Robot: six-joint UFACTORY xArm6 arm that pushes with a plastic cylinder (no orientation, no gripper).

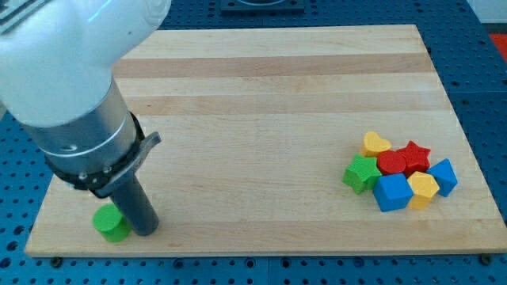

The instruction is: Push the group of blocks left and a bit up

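A tight group of blocks lies at the view's right: a yellow heart [375, 143], a red star [415, 154], a red block [392, 163], a green star [362, 173], a blue cube [392, 192], a yellow hexagon [423, 189] and a blue block [444, 176]. A green cylinder [110, 222] sits alone at the bottom left. My tip [146, 230] rests on the board just right of the green cylinder, touching or nearly touching it, far left of the group.
The wooden board [277, 87] lies on a blue perforated table [483, 47]. The arm's large white and grey body [71, 87] covers the view's top left corner.
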